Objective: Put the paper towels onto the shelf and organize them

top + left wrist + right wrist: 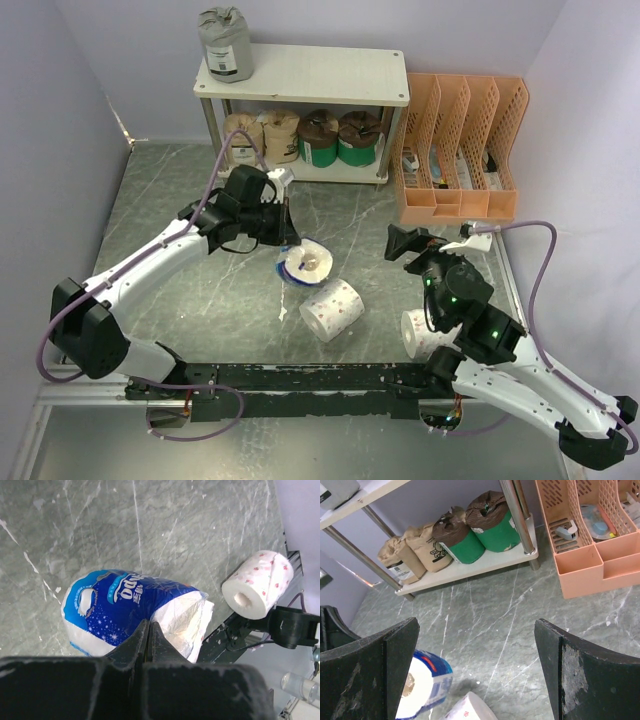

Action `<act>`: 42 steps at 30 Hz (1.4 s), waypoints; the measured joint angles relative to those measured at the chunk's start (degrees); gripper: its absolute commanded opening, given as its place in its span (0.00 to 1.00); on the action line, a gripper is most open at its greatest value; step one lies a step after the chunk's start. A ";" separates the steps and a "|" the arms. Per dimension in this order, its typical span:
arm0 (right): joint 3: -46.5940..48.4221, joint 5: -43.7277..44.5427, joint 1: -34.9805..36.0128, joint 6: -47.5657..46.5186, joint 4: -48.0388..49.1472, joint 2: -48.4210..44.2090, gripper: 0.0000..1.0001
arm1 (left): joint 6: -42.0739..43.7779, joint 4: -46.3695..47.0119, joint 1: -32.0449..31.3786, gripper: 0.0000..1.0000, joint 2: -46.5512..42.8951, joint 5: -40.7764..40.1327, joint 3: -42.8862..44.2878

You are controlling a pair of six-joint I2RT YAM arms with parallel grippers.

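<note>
Left wrist view: left gripper [148,625] clamped tight on the wrapper of the blue roll [115,605].
Right gripper [476,630] gapes wide, holding nothing, on the near side of the shelf [470,567].

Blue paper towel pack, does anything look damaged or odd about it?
Yes. The blue-and-white paper towel pack has its wrapper open at one end, with crumpled white paper bulging out. The left gripper appears shut on just the wrapper film.

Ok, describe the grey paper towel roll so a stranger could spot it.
Find the off-white two-tier shelf against the back wall. The grey roll stands alone on its top board, at the left end. The tan rolls and brown-and-green rolls sit on the lower board.
</note>
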 measured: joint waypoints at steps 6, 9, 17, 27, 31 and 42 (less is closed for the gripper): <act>-0.15 0.02 0.00 -0.22 0.02 -0.15 1.00 | 0.52 1.95 0.13 0.07 0.13 1.05 -6.21; -0.61 0.02 0.00 -0.42 0.04 -0.11 1.00 | 0.85 1.95 0.33 0.07 0.94 1.05 -6.80; -1.33 0.02 0.00 -0.85 0.15 0.48 1.00 | -0.44 1.18 1.88 0.07 2.64 0.96 -4.74; -1.33 -0.02 0.00 -1.53 1.42 1.01 1.00 | -10.19 -0.72 5.53 0.07 4.48 -0.22 18.69; -1.38 -0.31 0.00 -1.51 1.79 2.21 1.00 | -13.57 -0.61 5.64 0.07 6.54 -0.72 26.14; -2.21 -0.85 0.00 -1.51 2.67 2.80 1.00 | -18.23 2.60 8.02 0.07 13.20 -3.82 36.83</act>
